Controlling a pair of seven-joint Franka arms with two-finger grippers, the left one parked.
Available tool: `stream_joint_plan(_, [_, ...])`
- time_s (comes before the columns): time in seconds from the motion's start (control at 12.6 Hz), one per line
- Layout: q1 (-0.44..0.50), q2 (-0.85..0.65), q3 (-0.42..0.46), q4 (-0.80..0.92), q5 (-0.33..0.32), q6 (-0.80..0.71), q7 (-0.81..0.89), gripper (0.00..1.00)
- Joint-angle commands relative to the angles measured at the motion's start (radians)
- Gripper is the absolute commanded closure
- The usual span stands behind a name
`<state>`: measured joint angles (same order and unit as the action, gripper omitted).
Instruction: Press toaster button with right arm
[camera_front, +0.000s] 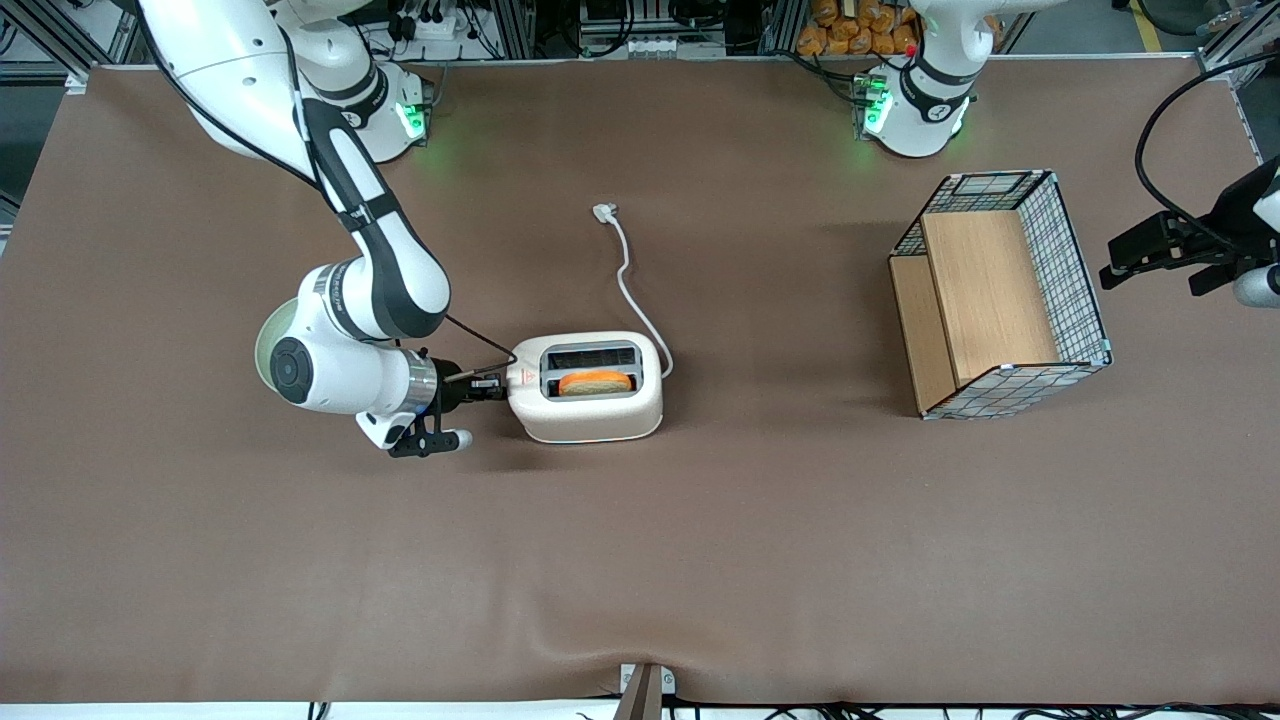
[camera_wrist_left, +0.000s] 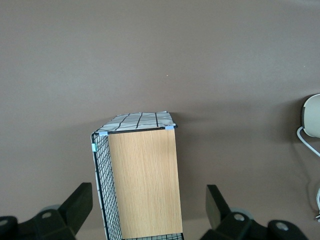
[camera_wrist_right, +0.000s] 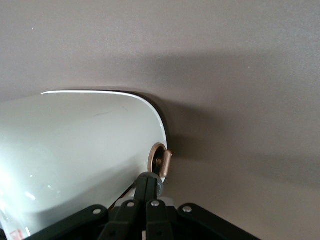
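Observation:
The cream-white toaster (camera_front: 592, 412) stands mid-table with a slice of toast (camera_front: 595, 383) in the slot nearer the front camera. Its white cord (camera_front: 630, 285) runs away from the camera to a plug (camera_front: 605, 212). My right arm (camera_front: 340, 360) lies low, and its gripper (camera_front: 494, 388) is pressed up to the toaster's short end, fingers shut with nothing between them. In the right wrist view the shut gripper (camera_wrist_right: 150, 182) sits close against the toaster's white wall (camera_wrist_right: 80, 150), right beside the small round toaster button (camera_wrist_right: 166, 163); whether they touch is unclear. The button is hidden in the front view.
A wire basket (camera_front: 1070, 270) with a wooden shelf inside stands toward the parked arm's end of the table, also seen as the basket (camera_wrist_left: 102, 190) in the left wrist view. The toaster's edge (camera_wrist_left: 313, 116) shows there too.

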<state>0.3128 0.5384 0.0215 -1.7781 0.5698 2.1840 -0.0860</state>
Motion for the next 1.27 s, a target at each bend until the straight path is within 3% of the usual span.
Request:
stream_joint_plan(0.0, [-0.014, 0.022, 0.002, 0.022, 0.03, -0.019, -0.037, 1.0])
stream_joint_plan(0.55, [-0.083, 0.014, -0.005, 0.129, -0.011, -0.179, -0.028, 1.0])
stream_joint_plan(0.71, [-0.106, 0.015, -0.005, 0.187, -0.048, -0.26, -0.017, 0.0])
stream_joint_plan(0.87, [-0.124, 0.014, -0.008, 0.209, -0.065, -0.276, -0.018, 0.0])
stream_joint_plan(1.19, [-0.177, -0.047, 0.001, 0.232, -0.201, -0.306, -0.015, 0.0])
